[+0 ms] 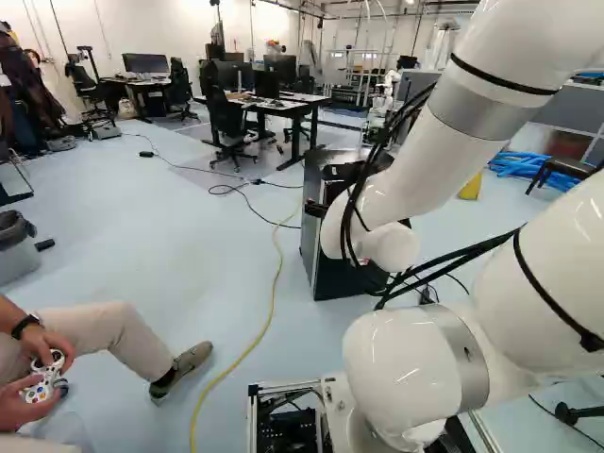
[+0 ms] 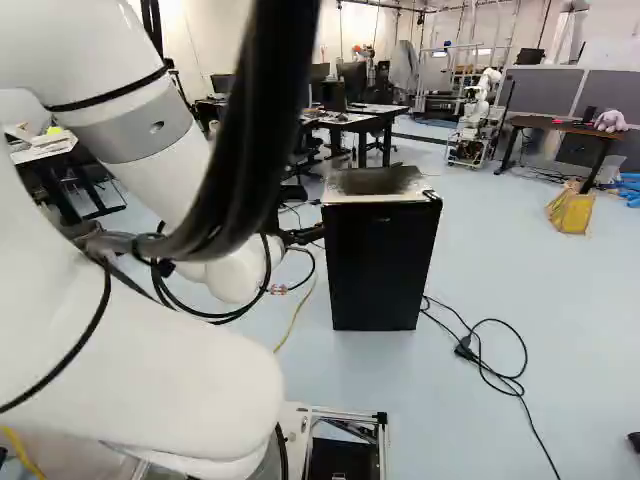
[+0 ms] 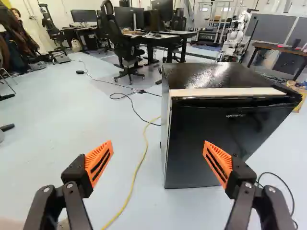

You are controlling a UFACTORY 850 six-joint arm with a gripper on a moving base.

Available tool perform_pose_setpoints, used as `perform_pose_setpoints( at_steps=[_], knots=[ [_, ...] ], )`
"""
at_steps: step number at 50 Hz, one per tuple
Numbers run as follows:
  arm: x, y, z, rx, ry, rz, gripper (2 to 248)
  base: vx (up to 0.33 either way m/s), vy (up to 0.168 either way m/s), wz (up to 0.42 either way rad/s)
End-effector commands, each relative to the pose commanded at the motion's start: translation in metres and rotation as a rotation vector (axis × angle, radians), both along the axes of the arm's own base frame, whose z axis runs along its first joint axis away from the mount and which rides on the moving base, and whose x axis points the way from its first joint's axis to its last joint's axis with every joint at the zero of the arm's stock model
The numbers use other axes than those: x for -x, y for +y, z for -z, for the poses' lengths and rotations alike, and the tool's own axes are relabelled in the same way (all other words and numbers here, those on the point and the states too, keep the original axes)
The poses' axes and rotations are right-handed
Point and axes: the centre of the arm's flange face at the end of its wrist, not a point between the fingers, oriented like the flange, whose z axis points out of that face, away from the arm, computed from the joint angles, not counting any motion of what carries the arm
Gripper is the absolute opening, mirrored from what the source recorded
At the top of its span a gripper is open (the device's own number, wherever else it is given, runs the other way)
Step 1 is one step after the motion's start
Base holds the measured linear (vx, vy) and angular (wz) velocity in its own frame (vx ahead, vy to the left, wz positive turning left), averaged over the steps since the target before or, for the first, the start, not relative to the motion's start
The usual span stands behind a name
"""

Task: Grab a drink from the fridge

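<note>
Wrist view: gripper wide open, empty.
Fridge door looks slick, probably stiff-sealed; I'd hook its near top lip.

My pale floor carries the black mini fridge, upright, with a yellow cable trailing near it, a looped black cord across from that, and an office chair farther off.

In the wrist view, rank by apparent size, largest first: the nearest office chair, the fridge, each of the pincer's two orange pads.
1. Fridge
2. Office chair
3. Orange pads: the two look alike, so unranked between themselves
</note>
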Motion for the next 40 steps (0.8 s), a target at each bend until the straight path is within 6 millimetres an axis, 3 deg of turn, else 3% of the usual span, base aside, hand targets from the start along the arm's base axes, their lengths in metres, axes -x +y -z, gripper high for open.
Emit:
perform_pose_setpoints(
  at_steps=[40],
  knots=[
    [-0.019,0.004,-0.002,-0.063,0.009,0.115,247,0.000,0.000,0.000]
  ],
)
